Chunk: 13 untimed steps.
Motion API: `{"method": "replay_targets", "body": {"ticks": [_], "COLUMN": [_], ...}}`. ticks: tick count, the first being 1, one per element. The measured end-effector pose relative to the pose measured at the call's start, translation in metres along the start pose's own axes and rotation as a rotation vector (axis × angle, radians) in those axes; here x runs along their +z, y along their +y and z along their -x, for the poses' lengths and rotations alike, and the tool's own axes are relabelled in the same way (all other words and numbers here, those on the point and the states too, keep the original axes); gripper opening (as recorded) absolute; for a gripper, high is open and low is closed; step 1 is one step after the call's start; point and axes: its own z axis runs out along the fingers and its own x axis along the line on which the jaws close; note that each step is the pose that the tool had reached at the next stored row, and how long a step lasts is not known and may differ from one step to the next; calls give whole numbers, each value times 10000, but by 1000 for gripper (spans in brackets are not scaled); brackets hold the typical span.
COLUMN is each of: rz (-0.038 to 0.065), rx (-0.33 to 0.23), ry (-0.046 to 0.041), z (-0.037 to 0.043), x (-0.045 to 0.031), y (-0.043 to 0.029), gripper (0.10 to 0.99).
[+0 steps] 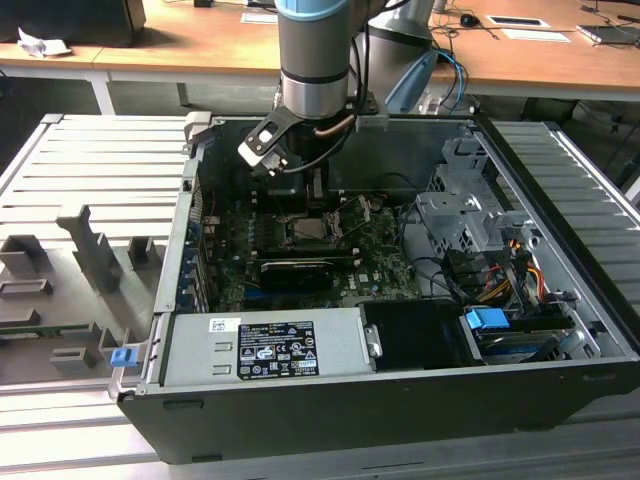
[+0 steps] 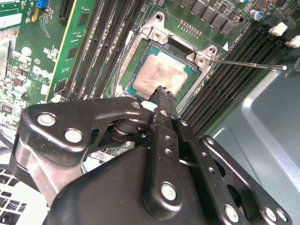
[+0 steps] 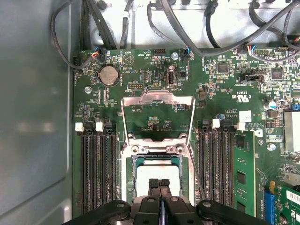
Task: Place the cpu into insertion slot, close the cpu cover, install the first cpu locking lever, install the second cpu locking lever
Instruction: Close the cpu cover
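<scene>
The beige-silver chip (image 2: 157, 75) lies flat in the socket (image 3: 157, 160), its cover (image 3: 157, 97) raised open. The claw (image 2: 163, 93), pinched closed on nothing, hides one chip edge.

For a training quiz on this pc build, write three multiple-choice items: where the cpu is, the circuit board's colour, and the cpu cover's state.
1. Where is the cpu? A) in the insertion slot B) held in the air C) beside the slot
2. The circuit board is: A) red B) green C) white
3. The cpu cover is: A) shut over the cpu B) swung open C) bent in two
Key: 1 A, it lies flat in the slot at the tips of the fingers; 2 B, green shows in both wrist views; 3 B, its frame lies clear of the slot, with the board showing through its window.
</scene>
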Motion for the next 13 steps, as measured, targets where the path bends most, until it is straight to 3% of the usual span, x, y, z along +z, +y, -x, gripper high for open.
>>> {"method": "replay_targets", "body": {"ticks": [5,13], "rz": [-1,0], "rx": [0,0], "ry": [-1,1], "z": [0,-3], "x": [-16,-133], "y": [1,9], "gripper": [106,106]}}
